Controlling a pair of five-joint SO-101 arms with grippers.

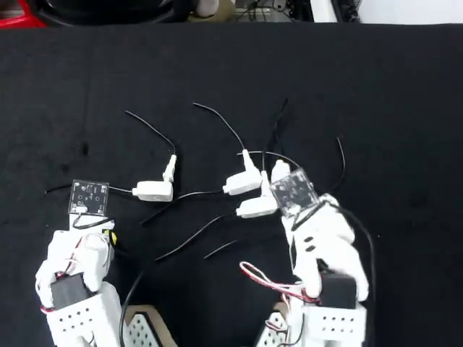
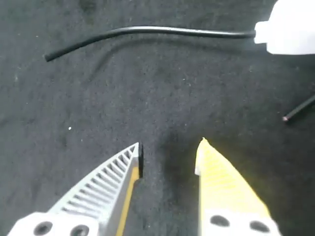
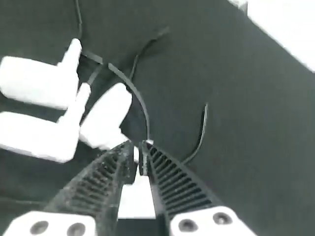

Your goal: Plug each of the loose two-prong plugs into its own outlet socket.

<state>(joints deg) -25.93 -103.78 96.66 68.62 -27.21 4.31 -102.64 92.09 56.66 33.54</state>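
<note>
Several white plug and socket pieces with black leads lie mid-table. One socket piece (image 1: 153,190) lies ahead of my left gripper (image 2: 170,157), which hovers open over bare cloth; that piece's edge (image 2: 290,29) and its lead (image 2: 147,32) lie beyond the fingertips. Three more pieces cluster together (image 1: 242,181), (image 1: 257,206), (image 1: 280,170). My right gripper (image 3: 139,147) is at this cluster, with the fingers drawn together, empty, above a white plug body (image 3: 135,194). Other white pieces (image 3: 34,81), (image 3: 106,120) lie just beyond it. In the high view the wrist board (image 1: 296,191) hides these fingers.
Loose black wires (image 1: 192,238) trail across the black cloth between the arms. Another wire (image 1: 340,163) curves to the right of the cluster. The far strip of the table (image 1: 231,72) holds nothing but cloth. Arm bases stand at the near edge.
</note>
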